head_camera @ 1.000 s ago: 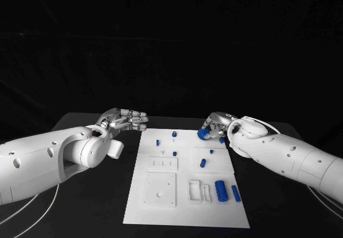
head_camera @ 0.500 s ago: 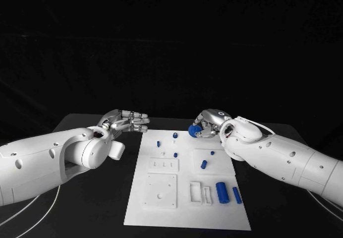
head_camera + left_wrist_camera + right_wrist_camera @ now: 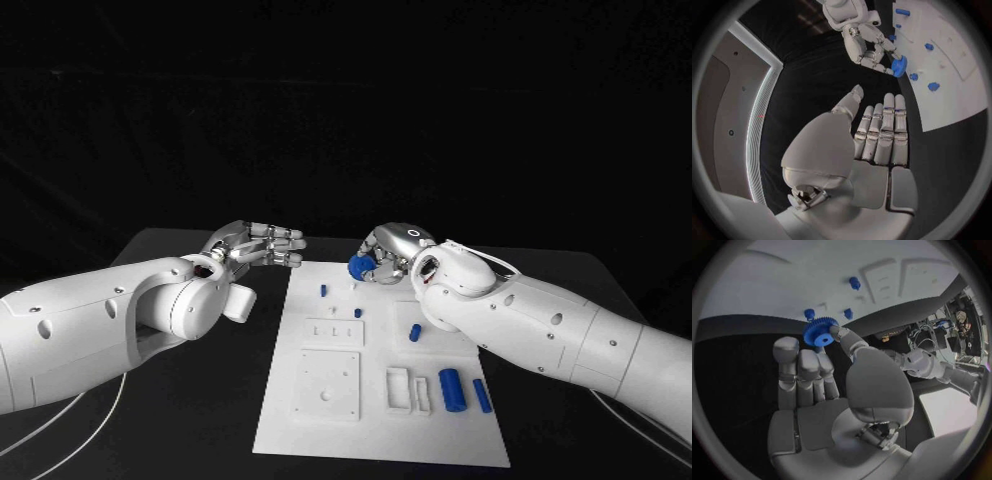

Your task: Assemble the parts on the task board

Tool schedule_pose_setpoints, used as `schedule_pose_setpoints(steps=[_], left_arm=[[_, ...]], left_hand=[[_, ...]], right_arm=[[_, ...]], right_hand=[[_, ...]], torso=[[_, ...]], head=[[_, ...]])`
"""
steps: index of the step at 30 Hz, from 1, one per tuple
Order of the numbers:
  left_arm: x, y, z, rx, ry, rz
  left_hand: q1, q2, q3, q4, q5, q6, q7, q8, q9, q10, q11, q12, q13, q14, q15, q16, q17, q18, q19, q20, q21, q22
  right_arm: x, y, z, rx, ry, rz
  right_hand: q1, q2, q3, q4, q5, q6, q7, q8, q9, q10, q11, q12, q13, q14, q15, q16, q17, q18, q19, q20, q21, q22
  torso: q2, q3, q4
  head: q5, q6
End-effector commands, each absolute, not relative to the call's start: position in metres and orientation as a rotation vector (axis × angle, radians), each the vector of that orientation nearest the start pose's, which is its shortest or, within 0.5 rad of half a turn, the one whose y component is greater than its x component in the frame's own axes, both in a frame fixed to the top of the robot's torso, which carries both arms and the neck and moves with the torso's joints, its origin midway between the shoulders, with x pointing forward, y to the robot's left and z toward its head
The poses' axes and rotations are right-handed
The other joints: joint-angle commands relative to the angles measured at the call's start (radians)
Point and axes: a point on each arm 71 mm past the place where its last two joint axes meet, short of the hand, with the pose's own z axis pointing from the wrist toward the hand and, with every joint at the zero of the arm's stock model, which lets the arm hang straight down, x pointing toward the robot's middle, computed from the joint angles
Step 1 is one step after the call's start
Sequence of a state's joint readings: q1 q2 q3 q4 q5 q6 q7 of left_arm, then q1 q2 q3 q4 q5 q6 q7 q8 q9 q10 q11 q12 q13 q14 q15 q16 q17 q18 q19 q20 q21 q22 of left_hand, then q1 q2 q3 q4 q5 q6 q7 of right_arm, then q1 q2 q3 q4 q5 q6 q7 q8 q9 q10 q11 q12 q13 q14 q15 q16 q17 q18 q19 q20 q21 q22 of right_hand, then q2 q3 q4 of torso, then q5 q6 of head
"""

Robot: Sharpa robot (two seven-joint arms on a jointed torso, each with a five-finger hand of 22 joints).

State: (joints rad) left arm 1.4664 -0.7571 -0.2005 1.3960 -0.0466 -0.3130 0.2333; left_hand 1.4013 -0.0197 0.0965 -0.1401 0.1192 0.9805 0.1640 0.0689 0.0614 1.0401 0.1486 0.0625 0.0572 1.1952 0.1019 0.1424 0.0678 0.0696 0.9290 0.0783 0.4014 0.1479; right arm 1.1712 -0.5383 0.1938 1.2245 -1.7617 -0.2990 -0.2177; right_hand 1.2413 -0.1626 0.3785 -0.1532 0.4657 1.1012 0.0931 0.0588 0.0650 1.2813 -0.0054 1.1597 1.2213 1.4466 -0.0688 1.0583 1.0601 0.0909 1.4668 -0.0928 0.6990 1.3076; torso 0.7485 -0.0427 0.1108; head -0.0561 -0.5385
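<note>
My right hand (image 3: 387, 258) hovers above the far end of the task board (image 3: 378, 420), and its fingers (image 3: 799, 371) pinch a small blue gear (image 3: 821, 331) between the thumb and the fingertips. In the left wrist view the same gear (image 3: 899, 65) sits at the tips of that hand (image 3: 866, 44), held clear of the white plate. My left hand (image 3: 257, 244) hangs just off the board's far left corner over the black tabletop (image 3: 188, 400); its fingers (image 3: 882, 134) lie straight and close together, the thumb out to one side, grasping nothing. On the board, small blue pegs (image 3: 325, 290) stand near the far end, and another short blue piece (image 3: 414, 331) lies toward the middle. Two longer blue cylinders (image 3: 450, 388) lie side by side near the board's right edge, next to a pair of white slotted blocks (image 3: 407, 389). A white square plate (image 3: 327, 382) and a smaller rectangular one (image 3: 333, 331) sit on the left half.
</note>
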Motion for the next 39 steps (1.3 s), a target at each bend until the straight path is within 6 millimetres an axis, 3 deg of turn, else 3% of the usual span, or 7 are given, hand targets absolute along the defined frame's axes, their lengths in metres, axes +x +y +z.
schedule_pose_setpoints(steps=[1, 14, 33, 39], left_arm=[[0.536, 0.204, -0.115, -0.939, 1.522, -1.386], [0.537, 0.203, -0.115, -0.939, 1.525, -1.386], [0.537, 0.2, -0.116, -0.937, 1.532, -1.389], [0.537, 0.2, -0.116, -0.937, 1.533, -1.39]], left_hand=[[0.005, 0.0, -0.002, 0.005, 0.003, -0.007, -0.001, -0.003, 0.002, -0.007, 0.001, -0.002, 0.001, -0.005, 0.0, 0.004, 0.001, -0.001, 0.0, 0.005, 0.006, -0.001], [0.003, 0.0, -0.002, 0.007, 0.004, -0.007, -0.001, -0.003, 0.002, -0.008, 0.001, -0.002, 0.001, -0.005, 0.0, 0.004, 0.001, -0.002, 0.0, 0.006, 0.008, -0.003], [0.004, 0.0, -0.002, 0.006, 0.004, -0.007, -0.001, -0.003, 0.002, -0.008, 0.001, -0.002, 0.001, -0.005, 0.0, 0.004, 0.001, -0.001, 0.0, 0.005, 0.008, -0.003], [0.004, 0.0, -0.002, 0.006, 0.004, -0.007, -0.001, -0.003, 0.002, -0.008, 0.001, -0.002, 0.001, -0.005, 0.0, 0.004, 0.001, -0.001, 0.0, 0.005, 0.008, -0.003]], right_arm=[[0.554, -0.132, -0.134, -0.209, 1.43, 0.457], [0.555, -0.112, -0.154, -0.252, 1.471, 0.46], [0.562, -0.111, -0.169, -0.273, 1.513, 0.418], [0.564, -0.112, -0.172, -0.267, 1.526, 0.417]], right_hand=[[-0.001, -0.008, 0.005, -0.001, 0.005, 0.004, 0.001, 0.003, 0.001, 0.004, -0.006, -0.002, 0.001, 0.0, -0.009, 0.0, 0.001, 0.003, 0.052, -0.006, 0.002, 0.043], [-0.002, -0.009, 0.006, 0.002, 0.011, -0.003, 0.003, 0.003, 0.001, 0.002, -0.005, -0.004, 0.0, 0.0, -0.009, -0.005, -0.003, 0.003, 0.052, -0.006, 0.004, 0.044], [-0.004, -0.008, 0.003, 0.002, 0.014, -0.005, 0.003, 0.003, 0.001, -0.002, -0.005, -0.009, -0.004, -0.001, -0.008, -0.01, -0.007, 0.003, 0.052, -0.006, -0.001, 0.043], [-0.007, -0.009, -0.007, 0.006, 0.007, -0.052, 0.013, 0.003, -0.002, -0.011, 0.001, -0.024, -0.018, -0.002, -0.005, -0.016, -0.011, 0.005, 0.051, -0.002, -0.008, 0.041]], torso=[[0.0, -0.0005, -0.0002], [0.001, 0.0015, -0.0023], [0.0, 0.0012, -0.0039], [0.0, 0.0005, -0.0041]], head=[[-0.001, 0.0], [0.004, -0.006], [0.007, -0.013], [0.008, -0.013]])
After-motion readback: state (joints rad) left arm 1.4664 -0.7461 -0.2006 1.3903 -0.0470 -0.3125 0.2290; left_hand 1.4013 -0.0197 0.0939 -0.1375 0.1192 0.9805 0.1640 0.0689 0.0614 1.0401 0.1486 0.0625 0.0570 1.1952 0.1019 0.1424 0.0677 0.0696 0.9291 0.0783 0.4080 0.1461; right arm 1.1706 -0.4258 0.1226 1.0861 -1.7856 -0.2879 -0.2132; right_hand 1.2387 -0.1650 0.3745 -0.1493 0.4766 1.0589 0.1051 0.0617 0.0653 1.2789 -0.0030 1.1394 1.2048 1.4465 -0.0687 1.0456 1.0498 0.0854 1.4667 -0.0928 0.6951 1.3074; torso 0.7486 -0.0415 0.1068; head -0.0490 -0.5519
